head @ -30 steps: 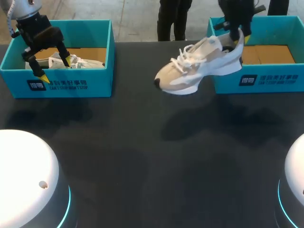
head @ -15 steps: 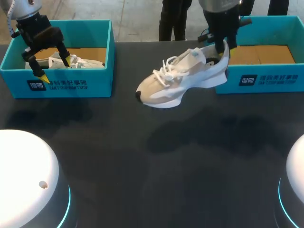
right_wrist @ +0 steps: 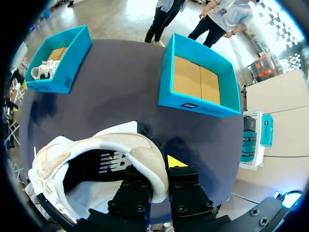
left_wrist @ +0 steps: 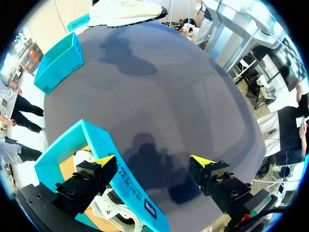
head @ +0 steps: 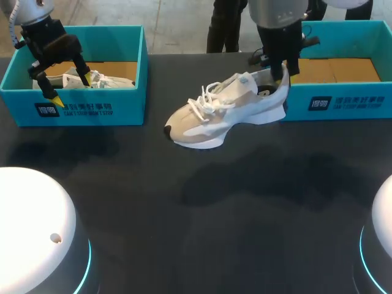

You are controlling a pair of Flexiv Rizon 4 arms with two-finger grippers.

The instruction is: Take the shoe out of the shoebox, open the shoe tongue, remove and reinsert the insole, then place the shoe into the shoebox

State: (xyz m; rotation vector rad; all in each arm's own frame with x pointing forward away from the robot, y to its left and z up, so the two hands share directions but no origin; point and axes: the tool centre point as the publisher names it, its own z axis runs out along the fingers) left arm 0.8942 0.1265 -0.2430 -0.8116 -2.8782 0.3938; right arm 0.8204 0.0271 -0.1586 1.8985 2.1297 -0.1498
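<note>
Since 1 s ago the right gripper (head: 278,76) and the beige-white sneaker (head: 226,113) have gone to the left and lower, away from the right shoebox (head: 343,104) twd the table middle; left arm did not move.

R gripper is closed tight on the heel collar of the sneaker (right_wrist: 96,159). In the wrist view one finger sits inside the shoe opening and the other, w/ its yellow tip (right_wrist: 176,161), is outside at the back of the heel. Sneaker hangs above the dark table (head: 214,214), its shadow lies apart below it, toe points left and tilts a bit down. Heel is near the front-left corner of the right shoebox, which shows only a cardboard bottom (right_wrist: 198,82).

L gripper (head: 69,87) hangs over the front wall of the left shoebox (head: 92,110), fingers wide apart and gripping nothing. In its wrist view one finger (left_wrist: 104,162) is over the box inside, the other (left_wrist: 203,162) over the table, w/ the blue wall (left_wrist: 125,179) between them. Second white sneaker (head: 104,79) lies in this box.
</note>
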